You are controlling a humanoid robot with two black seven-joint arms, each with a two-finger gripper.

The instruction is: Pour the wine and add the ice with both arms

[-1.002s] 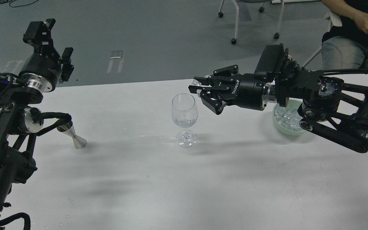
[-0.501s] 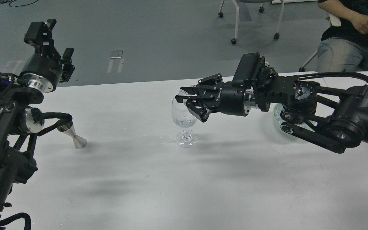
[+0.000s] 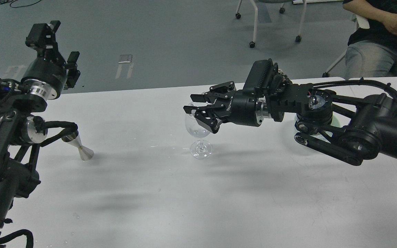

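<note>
The bench [image 3: 171, 193] is plain white with soft grey shadows. Both arms are black with silver ring joints; the right hand [image 3: 198, 111] bears small white lettering. The wine glass [image 3: 198, 137] is clear, the cone-shaped jigger [image 3: 80, 148] on the left silver. Far off, the floor [image 3: 171, 41] is blue-grey.
</note>
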